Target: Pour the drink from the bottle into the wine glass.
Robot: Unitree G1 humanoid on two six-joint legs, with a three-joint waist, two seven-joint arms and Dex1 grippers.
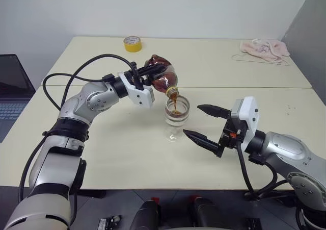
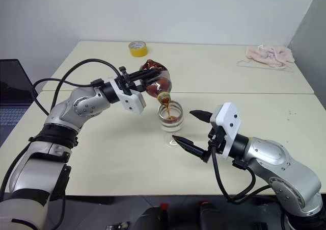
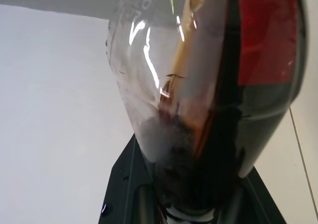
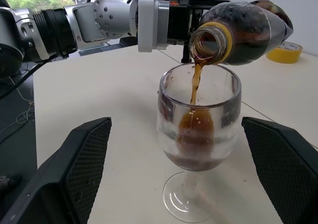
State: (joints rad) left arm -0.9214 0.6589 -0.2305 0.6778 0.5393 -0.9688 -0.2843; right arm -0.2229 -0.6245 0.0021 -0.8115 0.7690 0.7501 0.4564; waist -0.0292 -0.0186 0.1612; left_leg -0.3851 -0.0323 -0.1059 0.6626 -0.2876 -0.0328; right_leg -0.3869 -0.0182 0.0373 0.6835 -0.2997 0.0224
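Observation:
My left gripper (image 1: 146,76) is shut on the bottle (image 1: 162,74) and holds it tilted, neck down. Its open mouth hangs just over the rim of the wine glass (image 1: 176,119). A thin brown stream of the drink (image 4: 196,87) falls into the bowl, where a shallow dark pool lies at the bottom. The glass stands upright on the table (image 1: 122,153). My right gripper (image 1: 193,121) is open just to the right of the glass, one black finger on each side of it and apart from it. In the left wrist view the bottle (image 3: 208,85) shows close up between the fingers.
A yellow tape roll (image 1: 132,44) lies at the far edge of the table. A pink cloth (image 1: 265,49) on a wire hanger sits at the back right. A laptop (image 1: 12,87) stands beyond the table's left edge.

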